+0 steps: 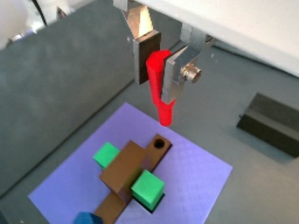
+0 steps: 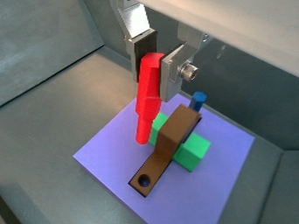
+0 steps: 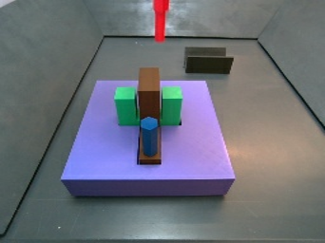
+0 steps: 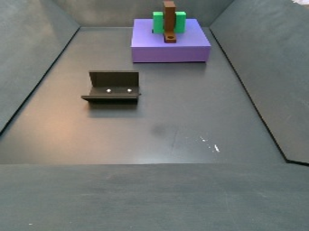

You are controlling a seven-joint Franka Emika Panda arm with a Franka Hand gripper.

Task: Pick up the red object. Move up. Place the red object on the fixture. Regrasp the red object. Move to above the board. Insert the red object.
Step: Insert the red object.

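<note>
Your gripper (image 1: 160,65) is up high over the purple board (image 1: 193,171), jaws clamped on the red peg (image 1: 162,87), which hangs straight down with its tip above the hole in the brown bar (image 1: 136,166). The fixture (image 4: 112,87) sits empty on the floor, well apart from the board.

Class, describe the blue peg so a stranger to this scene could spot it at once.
Find the purple board on the dark floor. A brown bar lies between green blocks; the blue peg stands upright at its end, unlike the red object in the hand above.
</note>
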